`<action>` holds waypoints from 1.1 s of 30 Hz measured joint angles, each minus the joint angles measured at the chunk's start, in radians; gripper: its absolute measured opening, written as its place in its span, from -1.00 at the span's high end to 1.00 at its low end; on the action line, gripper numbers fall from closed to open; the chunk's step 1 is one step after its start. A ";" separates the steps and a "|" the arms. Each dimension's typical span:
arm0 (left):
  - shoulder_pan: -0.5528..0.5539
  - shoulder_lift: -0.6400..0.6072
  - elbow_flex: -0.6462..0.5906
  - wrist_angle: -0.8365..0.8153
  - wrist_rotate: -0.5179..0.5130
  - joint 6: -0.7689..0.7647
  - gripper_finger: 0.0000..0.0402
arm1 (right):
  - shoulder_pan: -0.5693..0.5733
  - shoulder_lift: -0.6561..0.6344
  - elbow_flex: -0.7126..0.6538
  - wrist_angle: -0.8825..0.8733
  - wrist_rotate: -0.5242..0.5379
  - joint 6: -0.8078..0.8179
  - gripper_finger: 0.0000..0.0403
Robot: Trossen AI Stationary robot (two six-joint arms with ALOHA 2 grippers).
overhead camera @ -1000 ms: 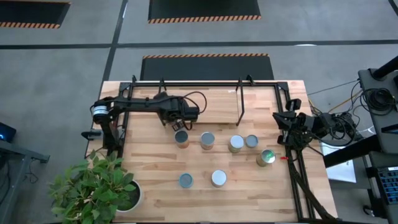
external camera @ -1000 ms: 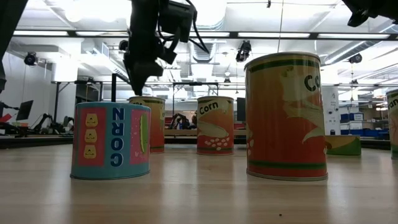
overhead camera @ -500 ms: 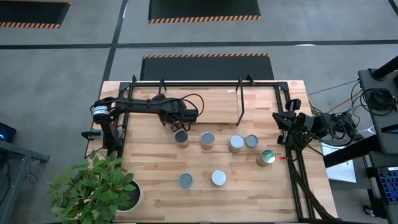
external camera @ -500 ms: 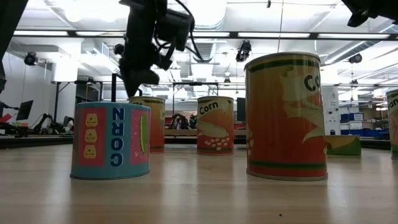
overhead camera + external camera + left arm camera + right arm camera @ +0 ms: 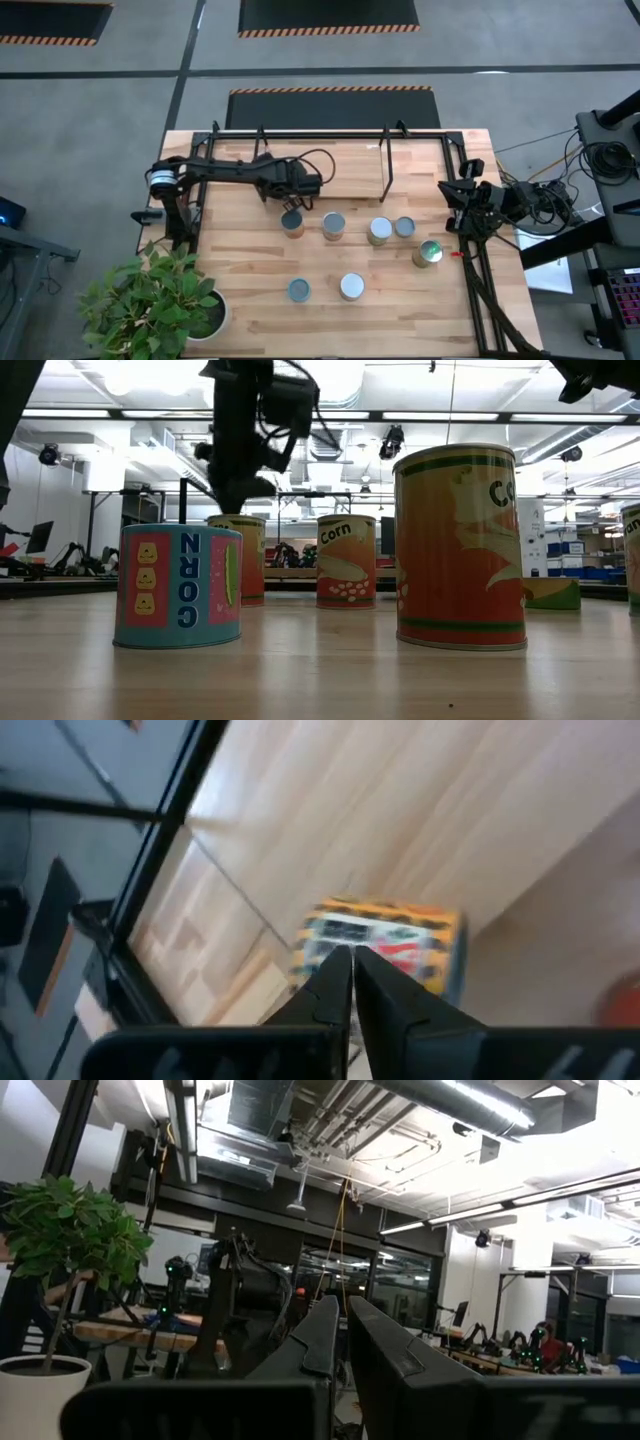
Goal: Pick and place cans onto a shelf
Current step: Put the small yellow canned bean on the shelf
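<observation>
Several cans stand upright on the wooden table, among them an orange-labelled can (image 5: 292,222) (image 5: 385,942) left of the middle. My left gripper (image 5: 291,207) (image 5: 350,960) is shut and empty, slanting down just over that can's top; in the low view it hangs above the can (image 5: 240,558). The shelf (image 5: 386,165), thin black rods, stands at the far side with no can on it. My right gripper (image 5: 341,1312) is shut and empty, raised at the table's right edge (image 5: 458,196) and pointing up into the room. My left gripper has its shut fingertips (image 5: 336,970) right at the top of the orange-labelled can, coming from above and slanting. The fingers themselves hide the spot, so I cannot tell whether they touch it. The can stands upright on the table.
More cans stand in a row to the right (image 5: 333,226) (image 5: 379,231) (image 5: 404,227) (image 5: 428,253), and two nearer the front (image 5: 298,290) (image 5: 351,287). A potted plant (image 5: 155,300) fills the near left corner. A black frame (image 5: 478,290) runs along the right edge.
My left gripper has tipped steeper and come closer over the orange-labelled can. The can has stayed where it stood.
</observation>
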 joint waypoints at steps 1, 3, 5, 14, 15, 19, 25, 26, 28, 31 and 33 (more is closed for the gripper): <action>-0.001 0.000 0.018 -0.002 0.000 0.011 1.00 | 0.000 0.000 0.000 0.000 0.000 -0.001 0.91; -0.004 -0.002 0.053 0.000 0.000 0.038 1.00 | 0.000 0.000 0.000 0.000 0.000 -0.002 0.91; -0.004 -0.003 0.084 -0.001 -0.002 0.065 1.00 | 0.000 0.000 0.000 0.000 0.000 -0.002 0.91; -0.006 -0.007 0.111 -0.017 0.168 0.208 0.96 | 0.000 0.000 0.000 -0.003 0.000 0.001 0.91; -0.002 -0.009 0.111 -0.016 0.221 0.213 0.93 | 0.000 0.000 0.000 -0.003 0.000 0.000 0.91; 0.003 -0.010 0.111 -0.013 0.311 0.237 0.69 | 0.000 0.000 0.000 -0.004 0.000 -0.001 0.91; -0.001 -0.011 0.111 -0.023 0.213 0.242 0.14 | 0.000 0.000 0.000 -0.004 0.000 -0.001 0.91; -0.002 -0.011 0.110 -0.026 0.180 0.240 0.05 | 0.000 0.000 0.000 -0.004 0.000 -0.001 0.91; -0.002 -0.013 0.105 -0.023 0.161 0.240 -0.10 | 0.000 0.000 0.000 -0.004 0.000 -0.001 0.91; -0.005 -0.013 0.088 -0.005 0.161 0.238 -0.25 | 0.000 0.000 0.000 -0.004 0.000 -0.002 0.91; -0.011 -0.013 0.068 0.016 0.161 0.236 -0.29 | 0.000 0.000 0.000 -0.004 0.000 -0.002 0.91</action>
